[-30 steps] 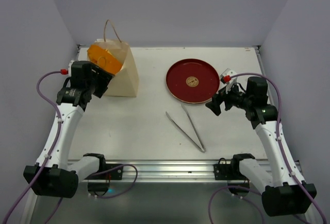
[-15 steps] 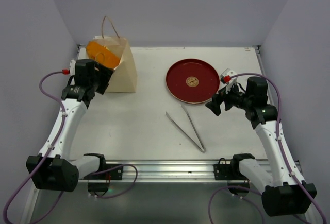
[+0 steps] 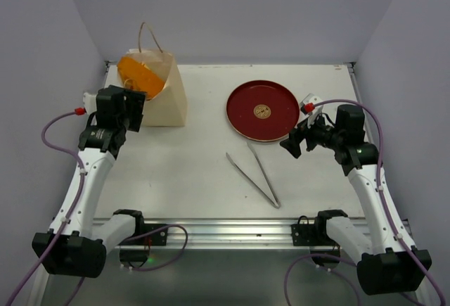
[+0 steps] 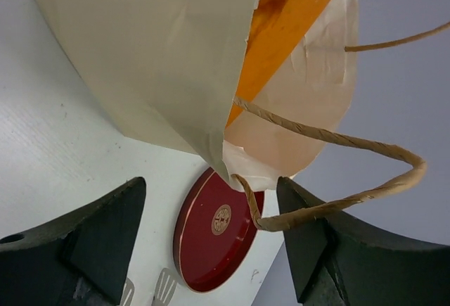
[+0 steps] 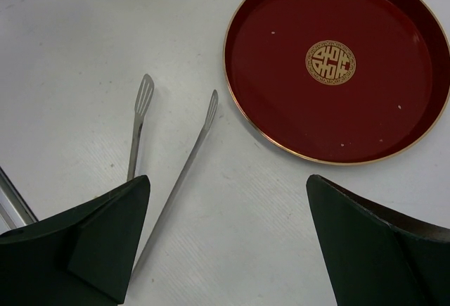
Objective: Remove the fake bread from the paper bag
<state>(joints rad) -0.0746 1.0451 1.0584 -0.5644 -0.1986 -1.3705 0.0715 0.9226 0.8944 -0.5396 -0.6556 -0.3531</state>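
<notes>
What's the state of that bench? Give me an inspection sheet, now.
Surface: white table, no spills seen.
Job's things: bag stands back left; orange bread shows in its mouth, not yet out.
Clutter: red plate back right; tongs in front of it, apart.
Jaws: left jaws open at the bag's mouth, its handle between them; right jaws open, empty, beside the plate.
Cables: purple cables loop beside both arms.
Surroundings: plain pale walls.

Pale lilac walls [image 3: 246, 10], white table [image 3: 190, 172], even light
</notes>
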